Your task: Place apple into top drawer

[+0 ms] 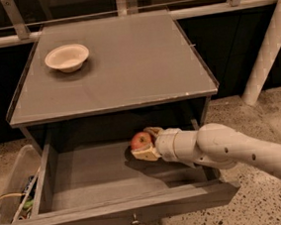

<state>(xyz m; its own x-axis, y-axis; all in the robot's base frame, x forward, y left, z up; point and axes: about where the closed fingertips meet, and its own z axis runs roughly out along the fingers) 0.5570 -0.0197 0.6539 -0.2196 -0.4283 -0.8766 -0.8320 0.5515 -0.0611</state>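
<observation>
The top drawer (125, 210) stands pulled out under the grey cabinet top, its inside bare. The red apple (141, 140) with yellowish patches is held in my gripper (144, 145), whose fingers (145, 156) are shut around it. The gripper reaches in from the right and holds the apple just above the drawer floor, near the back middle of the drawer. My white arm (233, 150) crosses over the drawer's right side wall.
A shallow cream bowl (67, 57) sits on the cabinet top (141, 64) at the back left. A clear plastic bin (13, 189) with small items hangs at the drawer's left. A white post (268, 47) stands at the right on the speckled floor.
</observation>
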